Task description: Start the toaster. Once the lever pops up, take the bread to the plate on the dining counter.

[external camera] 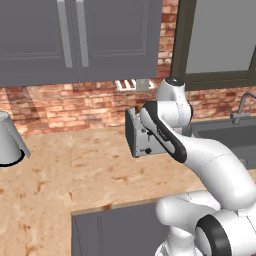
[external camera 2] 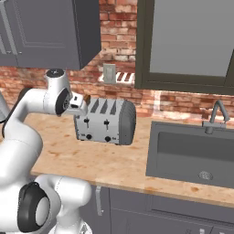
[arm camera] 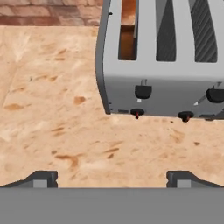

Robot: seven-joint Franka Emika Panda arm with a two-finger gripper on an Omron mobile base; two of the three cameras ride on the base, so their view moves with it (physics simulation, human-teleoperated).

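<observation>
The silver-grey toaster (external camera 2: pixel 107 121) stands on the counter by the brick wall, its dark levers and knobs facing the room. In the hand view the toaster (arm camera: pixel 162 74) lies ahead, and the tan-brown bread (arm camera: pixel 127 39) sits in its leftmost slot. The left lever (arm camera: pixel 143 91) is high on the front face, above a small knob (arm camera: pixel 137 112). My gripper (arm camera: pixel 112 179) is open, with only bare counter between its fingertips. It hovers above the counter, short of the toaster's front. From the right base view my hand (external camera 2: pixel 78 104) is at the toaster's upper left end. The plate and dining counter are out of view.
A sunken grey sink (external camera 2: pixel 192 153) with a faucet (external camera 2: pixel 217 114) lies right of the toaster. A grey metal vessel (external camera: pixel 7 140) stands at the far left of the counter. Grey wall cabinets (external camera: pixel 75 40) hang overhead. The counter's front edge (external camera: pixel 115 205) runs close to my base.
</observation>
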